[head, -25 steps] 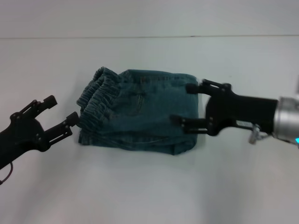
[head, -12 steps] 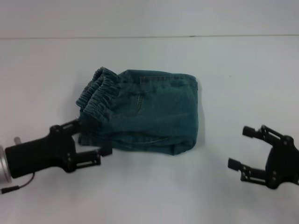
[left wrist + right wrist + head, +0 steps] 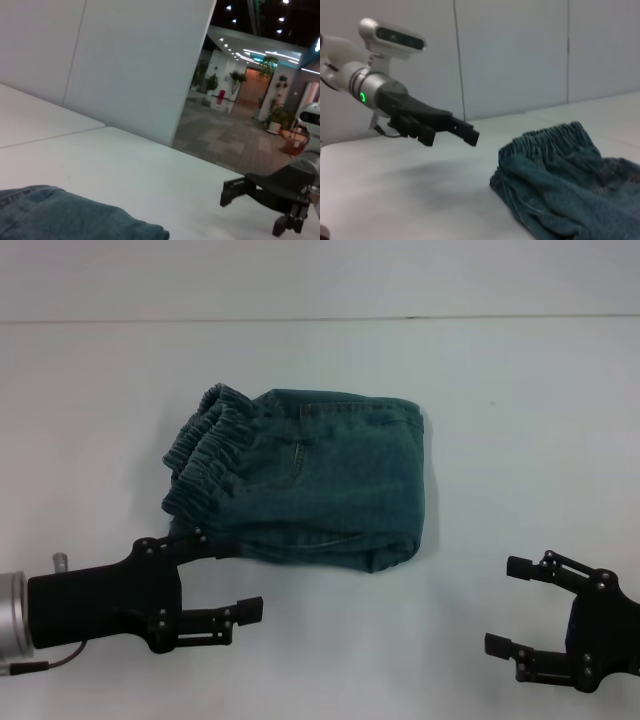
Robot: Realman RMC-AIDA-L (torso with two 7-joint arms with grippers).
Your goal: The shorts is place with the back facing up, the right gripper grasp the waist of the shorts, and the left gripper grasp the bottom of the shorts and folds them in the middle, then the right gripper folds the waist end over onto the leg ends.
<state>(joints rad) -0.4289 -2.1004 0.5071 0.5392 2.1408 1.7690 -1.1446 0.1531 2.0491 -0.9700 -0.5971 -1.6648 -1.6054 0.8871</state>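
The shorts (image 3: 330, 480) lie folded in a compact stack at the table's middle. The ruched waist (image 3: 205, 445) is on top at the stack's left end, and the fold runs down the right side. The leg ends are hidden under the waist. My left gripper (image 3: 235, 575) is open at the near left, its far finger (image 3: 215, 540) right at the shorts' near left corner, holding nothing. My right gripper (image 3: 505, 605) is open at the near right, well apart from the cloth. The right wrist view shows the waist (image 3: 545, 142) and the left gripper (image 3: 465, 132); the left wrist view shows denim (image 3: 75, 215).
The white table (image 3: 500, 390) runs to a white back wall (image 3: 320, 280). Bare table surface lies on every side of the shorts. In the left wrist view the right gripper (image 3: 235, 192) stands over the table's right part, with an open hall behind it.
The right gripper has left the shorts' right fold and drawn back to the near right. The left arm has swung down and in toward the shorts' near left corner. The shorts stay still.
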